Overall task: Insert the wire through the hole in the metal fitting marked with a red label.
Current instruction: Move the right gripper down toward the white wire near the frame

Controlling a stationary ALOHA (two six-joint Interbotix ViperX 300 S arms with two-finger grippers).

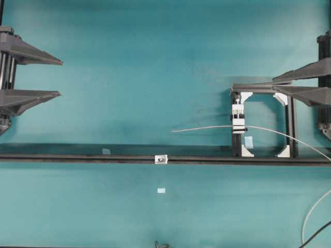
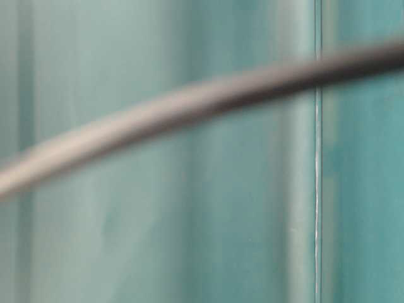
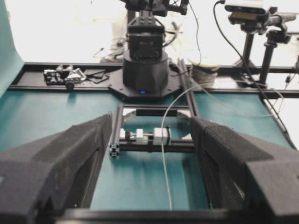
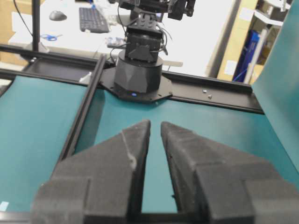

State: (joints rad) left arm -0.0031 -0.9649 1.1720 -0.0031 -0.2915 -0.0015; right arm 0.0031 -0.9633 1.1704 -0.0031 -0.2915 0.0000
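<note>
The wire (image 1: pixel 207 127) is hair-thin and gently curved. It runs from a free tip left of the tall silver clamp block (image 1: pixel 238 120), through that block, and off the right edge. It also shows in the left wrist view (image 3: pixel 163 158). The metal fitting (image 1: pixel 161 159) sits on the long black rail (image 1: pixel 77 158), below and left of the wire tip and apart from it. Its hole is a dark spot; no red label shows. My left gripper (image 1: pixel 61 78) is partly open and empty at the far left. My right gripper (image 1: pixel 273 84) hangs over the frame's top bar, its jaws a narrow slit apart and empty.
A black square frame (image 1: pixel 291 124) with white corner brackets holds the clamp block. Pale blue tape scraps (image 1: pixel 161 190) lie on the teal mat. A thicker white cable (image 1: pixel 309 214) and a black cable (image 1: pixel 316 236) lie at the bottom right. The table-level view is blurred.
</note>
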